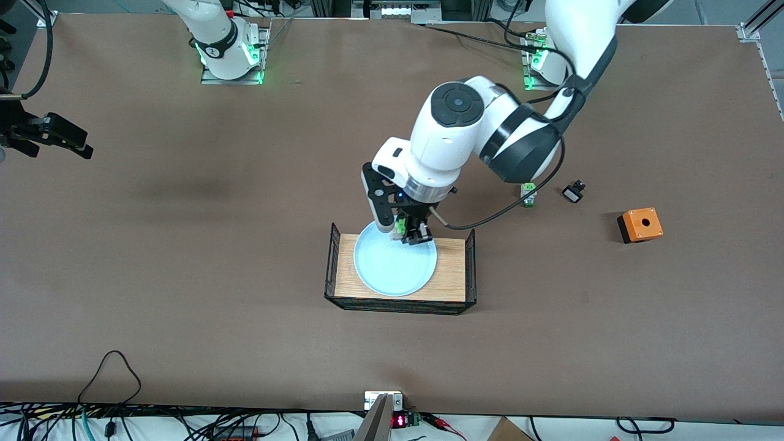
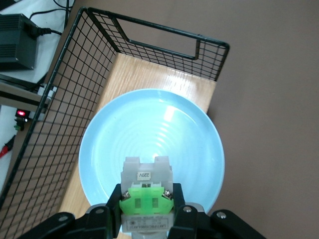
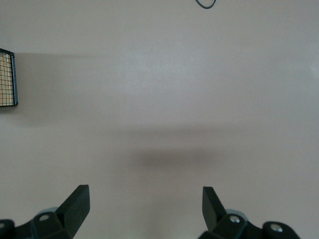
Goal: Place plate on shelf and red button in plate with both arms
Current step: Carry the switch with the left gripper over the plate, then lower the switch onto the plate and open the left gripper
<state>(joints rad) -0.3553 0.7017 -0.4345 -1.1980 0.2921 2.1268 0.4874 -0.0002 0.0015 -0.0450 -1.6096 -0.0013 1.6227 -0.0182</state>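
Your left gripper (image 2: 147,209) holds the red button (image 2: 146,199) clamped over the plate (image 2: 149,134); your right gripper (image 3: 147,209) waits, fingers apart.

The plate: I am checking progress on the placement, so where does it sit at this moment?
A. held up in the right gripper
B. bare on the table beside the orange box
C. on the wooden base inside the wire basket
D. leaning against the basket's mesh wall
C: the plate lies flat on the wooden floor of the wire basket, with the left gripper over it, shut on the red button.
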